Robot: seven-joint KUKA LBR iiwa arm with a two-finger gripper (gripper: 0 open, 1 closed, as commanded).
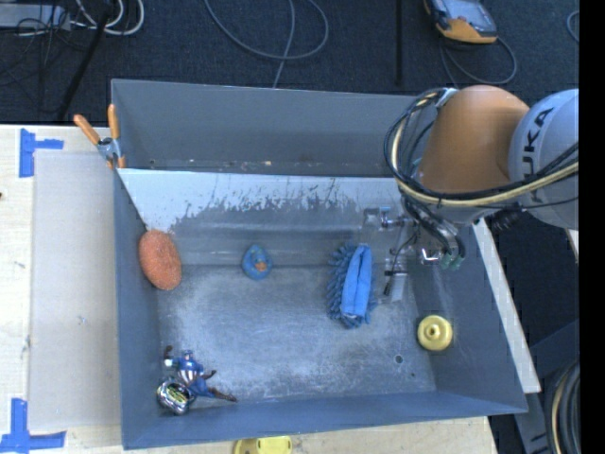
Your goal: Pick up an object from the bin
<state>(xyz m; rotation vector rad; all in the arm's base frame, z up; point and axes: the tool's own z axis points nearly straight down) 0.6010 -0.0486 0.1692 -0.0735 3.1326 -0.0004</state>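
Grey metal bin (pixel 236 149), five loose items on its floor, all well apart. Right side: gripper (pixel 394 282) is down just beside the right edge of a blue fringed brush (pixel 354 285), which lies lengthwise mid-right; can't tell if they touch. Can't tell whether the gripper is open or closed, or whether it has hold of anything. Yellow disc (pixel 435 332) sits near the gripper, towards front right. Small blue blob (pixel 256 262) with an orange spot is mid-back, orange oval lump (pixel 161 259) by the left wall, blue-and-black toy (pixel 186 383) with a shiny bit in the front-left corner. Over the right rim comes the arm (pixel 473 145).
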